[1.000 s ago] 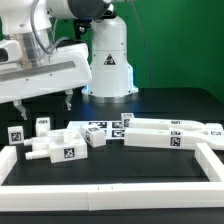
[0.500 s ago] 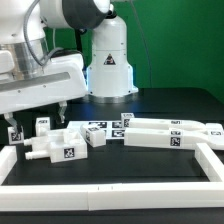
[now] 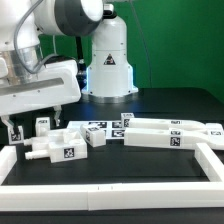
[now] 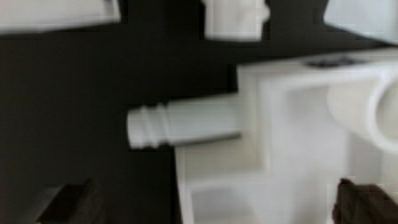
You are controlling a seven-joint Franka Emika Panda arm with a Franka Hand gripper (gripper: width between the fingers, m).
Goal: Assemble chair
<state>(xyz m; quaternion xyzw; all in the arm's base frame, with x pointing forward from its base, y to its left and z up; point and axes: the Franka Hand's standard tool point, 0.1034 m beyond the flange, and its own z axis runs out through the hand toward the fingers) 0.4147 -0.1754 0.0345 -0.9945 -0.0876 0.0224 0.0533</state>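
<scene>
My pincer (image 3: 38, 122) is spread wide and empty, just above the pegged chair block (image 3: 55, 148). Its peg (image 4: 178, 125) lies along the line between my fingertips (image 4: 68, 200).

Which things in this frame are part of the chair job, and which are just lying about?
Chair job: blocky panel with peg; small tagged block; long tagged pieces; small upright pieces.
Not the job: marker board; border rails.
</scene>
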